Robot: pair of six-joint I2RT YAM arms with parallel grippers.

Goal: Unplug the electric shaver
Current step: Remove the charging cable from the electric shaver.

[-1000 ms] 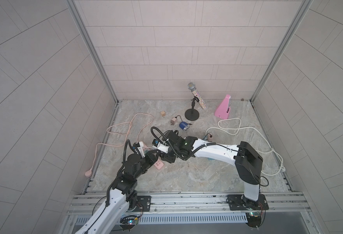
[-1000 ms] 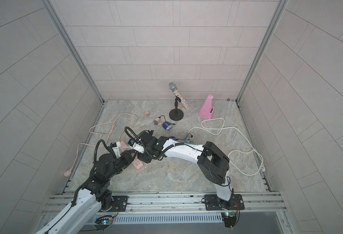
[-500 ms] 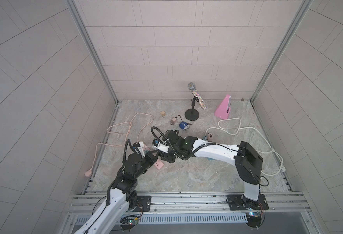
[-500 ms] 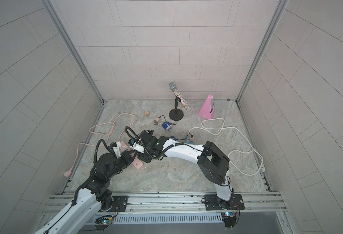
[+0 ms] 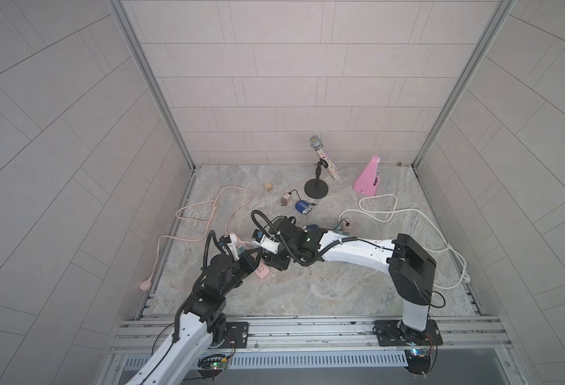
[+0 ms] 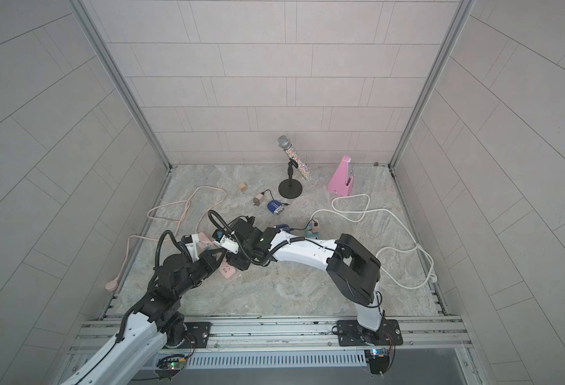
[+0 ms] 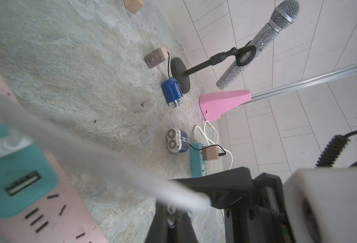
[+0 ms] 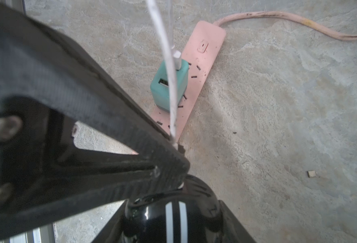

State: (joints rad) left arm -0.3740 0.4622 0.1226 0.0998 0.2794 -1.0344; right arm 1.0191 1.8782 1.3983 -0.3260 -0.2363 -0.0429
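left gripper (image 8: 178,166) pinched tight on the white cable (image 8: 172,98) right at the black electric shaver (image 8: 171,212); right gripper (image 5: 274,261), partly spread, clasps the shaver.

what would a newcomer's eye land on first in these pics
At the near left of the table, the left gripper pinches a white cable running to a teal charger on a pink power strip, next to a glossy black shaver. At the back, a glittery microphone on its stand and a pink metronome stand out.
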